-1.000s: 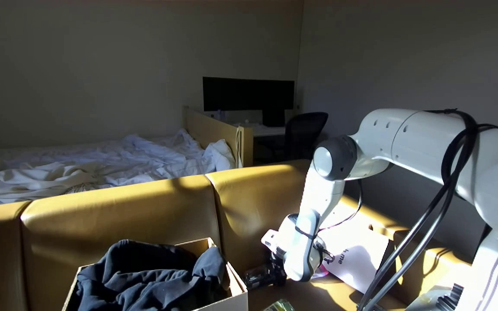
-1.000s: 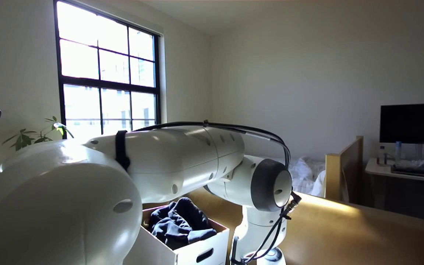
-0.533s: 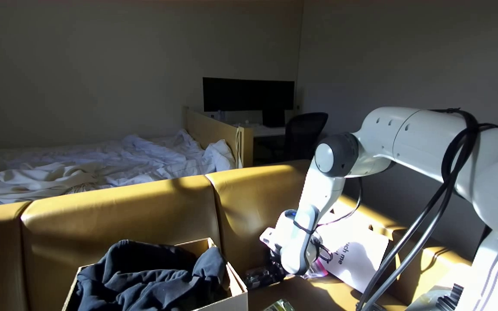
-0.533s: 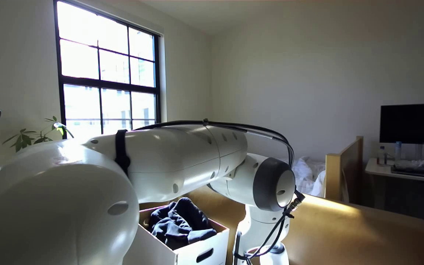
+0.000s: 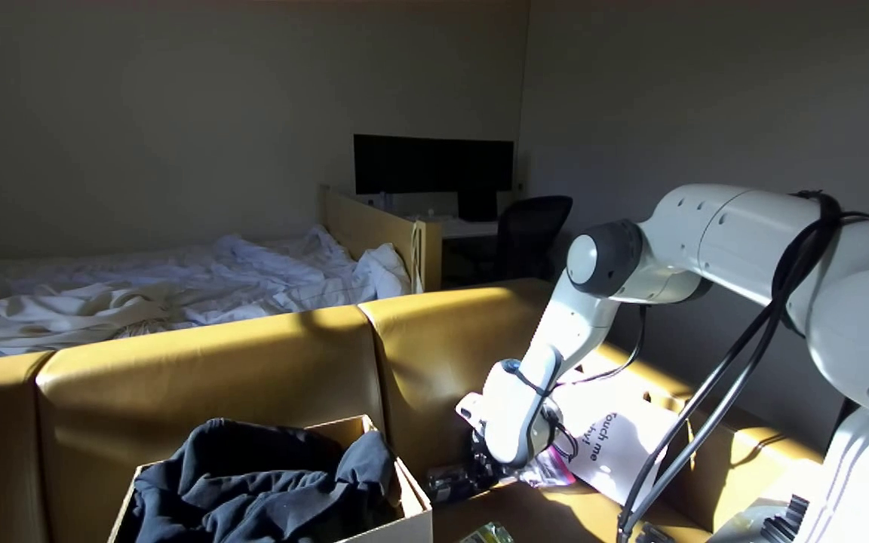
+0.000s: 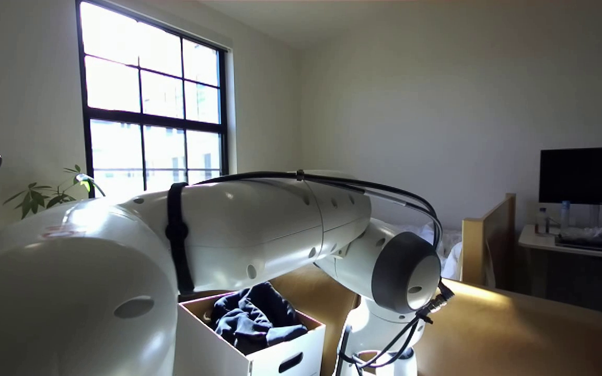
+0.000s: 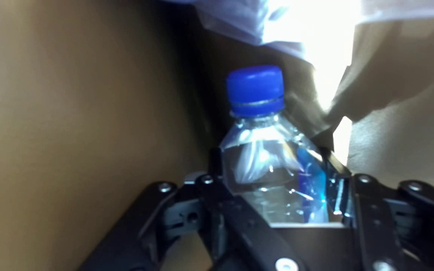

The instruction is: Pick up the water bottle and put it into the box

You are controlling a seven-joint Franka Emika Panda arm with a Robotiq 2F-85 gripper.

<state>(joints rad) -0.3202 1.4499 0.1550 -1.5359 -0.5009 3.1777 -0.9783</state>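
In the wrist view the water bottle (image 7: 258, 188) is clear with a blue cap and a bluish side. It lies cap away from my gripper (image 7: 271, 162), between both black fingers (image 7: 215, 162), which appear to press its sides. In an exterior view my gripper (image 5: 481, 461) is low on the couch beside its backrest, mostly behind the hand. A shiny clear thing at its tips, likely the bottle (image 5: 446, 484), is partly in shadow. The box (image 5: 413, 528) holds dark blue cloth (image 5: 276, 483) and stands left of the gripper there. The box (image 6: 309, 357) also shows under the arm.
A bluish-white plastic bundle (image 7: 239, 19) lies beyond the cap. The couch backrest (image 7: 70, 131) is close beside the left finger. A white sheet with printing (image 5: 615, 437), a pink-edged plastic bag (image 5: 548, 469) and a green packet (image 5: 489, 534) lie on the couch.
My hand has tilted slightly, and the elbow has swung to the right in both exterior views. More of the plastic bag and the printed sheet shows. The box has not moved.
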